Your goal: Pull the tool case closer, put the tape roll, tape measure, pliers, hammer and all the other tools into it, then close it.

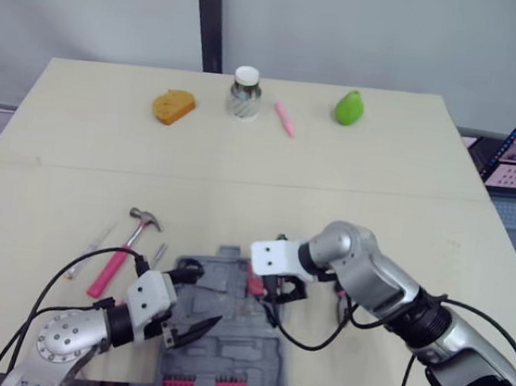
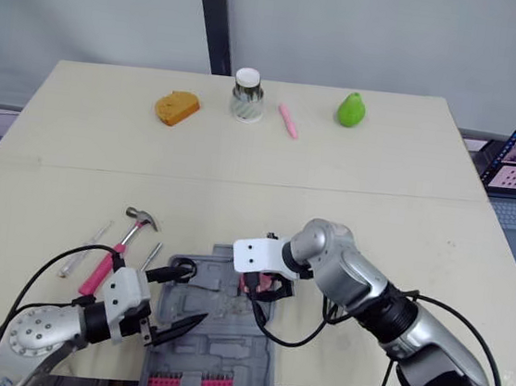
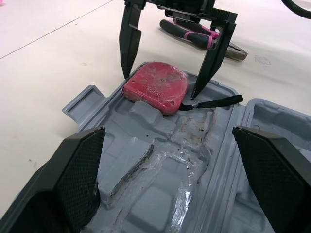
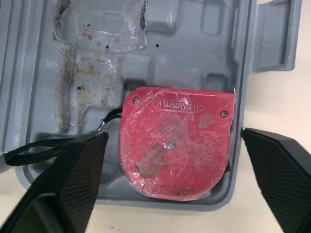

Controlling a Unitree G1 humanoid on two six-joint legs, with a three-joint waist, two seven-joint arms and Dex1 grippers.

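Right gripper [image 3: 160, 83] is gaping astride the tape measure [image 4: 175, 141], likely releasing it into the tool case's [image 3: 77, 104] far corner. Left gripper [image 3: 167, 133] is hovering open over the case.

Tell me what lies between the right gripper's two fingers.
The red tape measure, lying in the grey tool case, sits between the fingers of the open right gripper. Both wrist views show it.

Left arm [image 1: 74, 335] reached forward, left gripper [image 3: 167, 133] had its fingers spread wide, right arm [image 1: 387, 287] bent across toward the left, right gripper [image 3: 160, 86] pointed down, fingers apart.
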